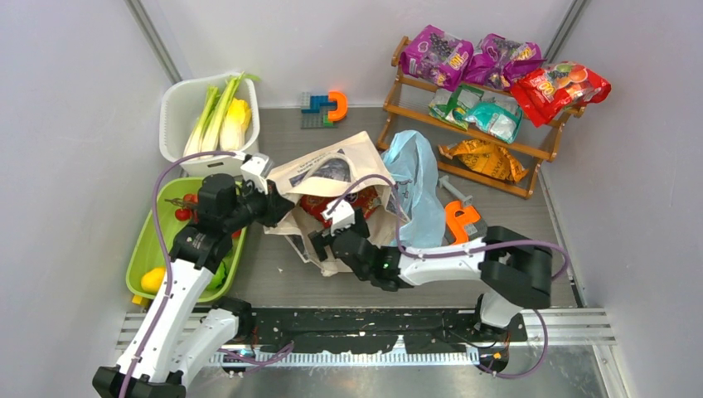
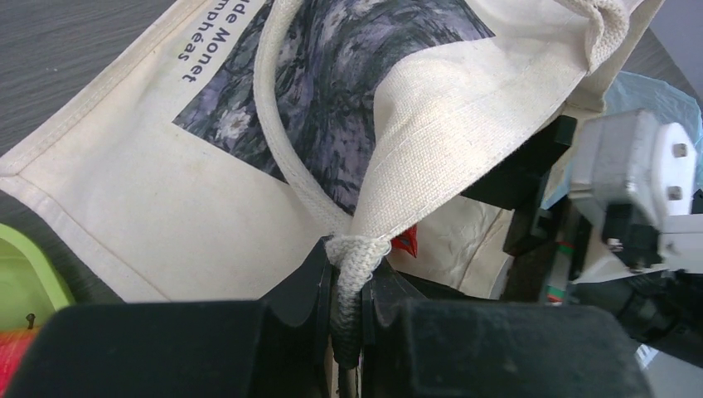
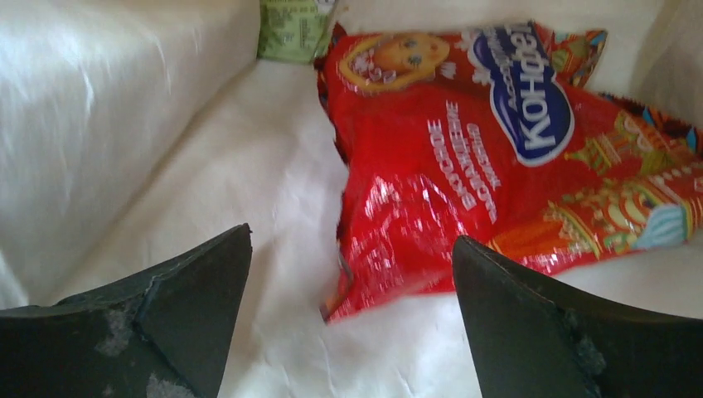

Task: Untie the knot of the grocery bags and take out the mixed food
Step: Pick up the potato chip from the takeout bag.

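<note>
The cream canvas tote (image 1: 327, 170) lies at the table's centre, with the light-blue plastic bag (image 1: 419, 186) slumped to its right. The knot is out of view. My left gripper (image 2: 355, 278) is shut on the tote's woven handle (image 2: 278, 124), lifting the mouth. My right gripper (image 3: 352, 265) is inside the tote, open, its fingertips on either side of the near corner of a red snack packet (image 3: 497, 157) lying on the cloth. A small green packet (image 3: 294, 29) lies deeper in. Green-white stalks (image 1: 211, 116) and a yellow vegetable (image 1: 236, 123) rest in the white tub (image 1: 178, 99).
A green basket (image 1: 141, 249) at the left holds small red and yellow fruits. The wooden shelf (image 1: 497, 145) at the back right carries purple, teal, red and orange packets. An orange tool (image 1: 460, 220) lies by the blue bag, and toy blocks (image 1: 323, 106) sit at the back.
</note>
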